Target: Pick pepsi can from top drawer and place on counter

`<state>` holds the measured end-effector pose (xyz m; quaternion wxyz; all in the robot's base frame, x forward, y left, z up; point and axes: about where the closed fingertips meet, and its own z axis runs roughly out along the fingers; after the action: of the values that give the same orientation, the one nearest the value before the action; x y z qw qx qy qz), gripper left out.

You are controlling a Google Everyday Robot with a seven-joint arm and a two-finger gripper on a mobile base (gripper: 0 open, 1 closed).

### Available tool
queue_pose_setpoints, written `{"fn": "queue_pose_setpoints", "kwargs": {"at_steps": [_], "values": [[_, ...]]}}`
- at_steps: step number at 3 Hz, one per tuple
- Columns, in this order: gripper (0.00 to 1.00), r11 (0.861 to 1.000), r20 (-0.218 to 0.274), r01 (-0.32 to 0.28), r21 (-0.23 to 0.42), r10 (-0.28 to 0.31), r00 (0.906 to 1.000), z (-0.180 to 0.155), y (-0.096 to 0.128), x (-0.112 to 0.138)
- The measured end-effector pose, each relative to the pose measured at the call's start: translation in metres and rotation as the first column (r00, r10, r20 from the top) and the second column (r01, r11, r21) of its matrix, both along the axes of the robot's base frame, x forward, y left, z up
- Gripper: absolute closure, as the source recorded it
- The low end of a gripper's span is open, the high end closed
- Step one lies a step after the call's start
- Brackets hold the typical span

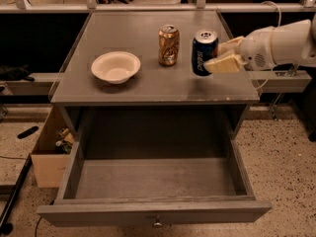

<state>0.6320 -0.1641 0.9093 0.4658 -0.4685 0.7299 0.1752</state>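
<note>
The dark blue pepsi can [203,52] is upright at the right side of the grey counter [148,85], its base at or just above the surface. My gripper [217,55] reaches in from the right on a white arm and is shut on the can, its tan fingers [224,64] against the can's right side. The top drawer [155,181] is pulled fully open below the counter and its inside is bare. Its front panel has a small round knob [157,224].
A gold-brown can [168,45] stands just left of the pepsi can. A white bowl [116,67] sits on the counter's left half. A cardboard box [52,149] of items stands on the floor to the left of the cabinet.
</note>
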Motion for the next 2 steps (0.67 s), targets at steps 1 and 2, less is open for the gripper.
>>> {"fn": "queue_pose_setpoints", "kwargs": {"at_steps": [1, 2], "values": [[1.00, 1.000, -0.032, -0.022, 0.002, 0.022, 0.9992, -0.016, 0.015, 0.019], [1.00, 0.999, -0.067, -0.037, 0.001, 0.037, 0.9971, -0.033, 0.025, 0.029]]}}
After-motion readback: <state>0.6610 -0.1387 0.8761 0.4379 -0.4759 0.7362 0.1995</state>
